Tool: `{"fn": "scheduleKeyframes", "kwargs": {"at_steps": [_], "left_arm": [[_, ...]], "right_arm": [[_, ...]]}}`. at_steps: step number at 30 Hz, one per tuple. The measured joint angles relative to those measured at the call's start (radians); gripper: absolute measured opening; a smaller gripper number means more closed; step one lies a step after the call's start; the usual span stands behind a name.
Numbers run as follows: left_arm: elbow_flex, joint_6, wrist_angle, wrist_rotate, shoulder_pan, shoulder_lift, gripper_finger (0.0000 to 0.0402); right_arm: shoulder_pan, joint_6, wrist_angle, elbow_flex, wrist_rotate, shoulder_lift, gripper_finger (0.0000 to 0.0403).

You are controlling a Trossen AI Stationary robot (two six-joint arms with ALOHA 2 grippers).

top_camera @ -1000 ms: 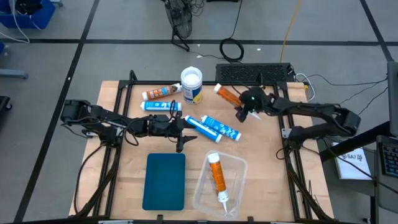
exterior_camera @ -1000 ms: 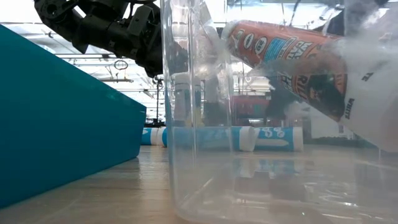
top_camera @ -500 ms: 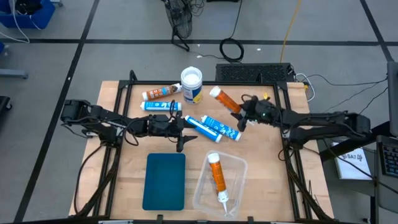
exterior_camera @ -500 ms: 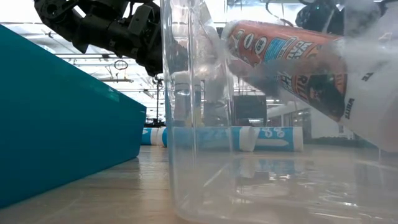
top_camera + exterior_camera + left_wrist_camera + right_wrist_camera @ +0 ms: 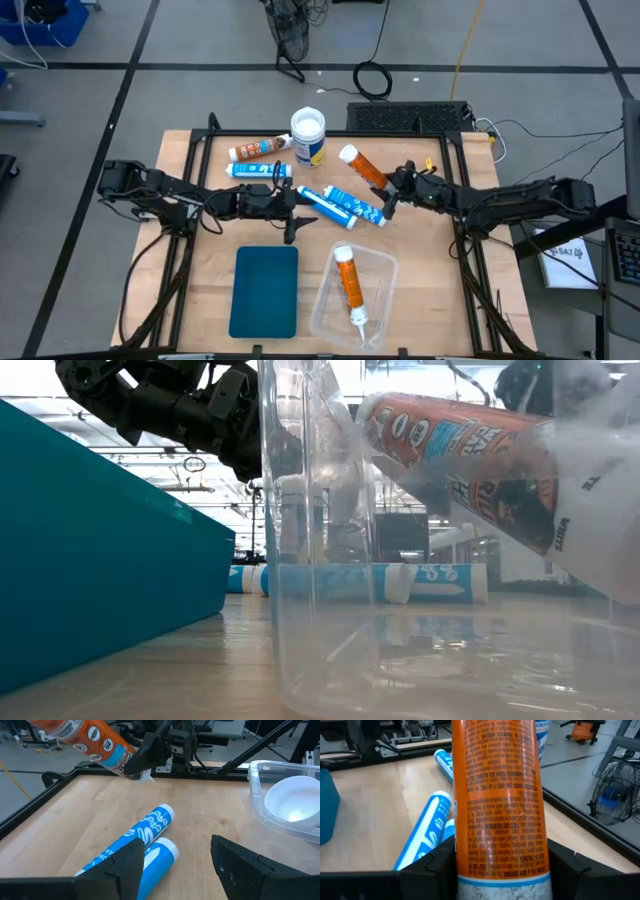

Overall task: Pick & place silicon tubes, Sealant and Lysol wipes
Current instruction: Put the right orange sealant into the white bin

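Right now the right gripper (image 5: 392, 190) is pinching an orange sealant tube (image 5: 361, 166) and holding it above the table (image 5: 200, 290), near the Lysol wipes (image 5: 308, 138) standing by the far edge. Meanwhile the left gripper (image 5: 296, 198) is hovering spread apart over two blue tubes (image 5: 342, 206).

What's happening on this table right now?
The right end effector is shut on an orange sealant tube, holding it off the table behind the clear tray, where another orange tube already lies. The left end effector hovers by the blue tubes, holding nothing. The Lysol wipes stand untouched.
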State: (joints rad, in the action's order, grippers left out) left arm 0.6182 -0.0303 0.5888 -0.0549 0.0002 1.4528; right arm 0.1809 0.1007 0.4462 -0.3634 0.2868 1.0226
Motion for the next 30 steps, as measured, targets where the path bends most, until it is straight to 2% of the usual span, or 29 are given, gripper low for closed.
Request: {"fn": "scheduleKeyframes", "kwargs": {"at_steps": [12,21,30], "left_arm": [[0.0,0.0,0.0,0.0,0.0,0.0,0.023],[0.0,0.002,-0.001,0.0,0.0,0.0,0.023],[0.0,0.001,-0.002,0.0,0.0,0.0,0.023]], "right_arm": [[-0.002,0.013,0.043,0.015,-0.009,0.0,0.0199],[-0.084,0.019,0.296,0.015,-0.278,-0.001,0.0199],[-0.254,0.008,0.502,0.015,-0.292,-0.001,0.0199]]}}
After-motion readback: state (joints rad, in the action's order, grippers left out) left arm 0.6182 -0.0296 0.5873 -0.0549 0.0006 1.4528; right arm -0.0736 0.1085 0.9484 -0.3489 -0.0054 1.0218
